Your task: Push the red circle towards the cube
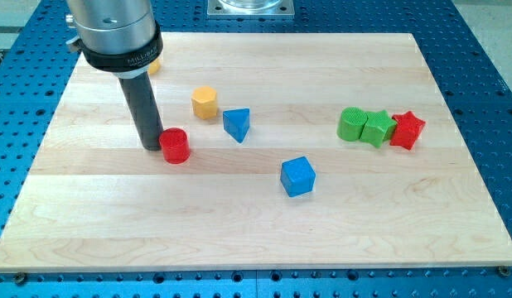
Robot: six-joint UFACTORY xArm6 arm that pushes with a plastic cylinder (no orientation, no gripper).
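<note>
A: Seven blocks are visible on the wooden board (455, 207), plus part of an eighth. State the end-effector condition first.

B: No pincer is fitted, so there is no opening width to report and nothing is grasped. The arm ends in a straight dark rod (142, 103). My tip (152, 147) rests on the board surface in the view's left half.

A: Position of the task item?

B: The red circle (176, 146), a short cylinder, sits immediately to the view's right of my tip. The rod and the cylinder appear to touch or nearly touch; a gap cannot be confirmed.

A: Continue outward from my tip.

B: The yellow hexagonal block (205, 102) lies up and to the view's right of my tip, near it. The blue triangular block (237, 124) is next, to the right of my tip and slightly toward the view's top, just beside the yellow one but apart from it. The blue cube (297, 176) lies further right and toward the view's bottom, well apart from the red circle.

A: And the far group?

B: Well apart, at the view's right, three blocks stand in a row, touching: a green rounded block (351, 124), a green star (376, 129) and a red star (408, 130), outermost.

A: The partial item?

B: An orange-yellow block (154, 64) shows toward the view's top behind the arm's housing; its shape cannot be determined.
</note>
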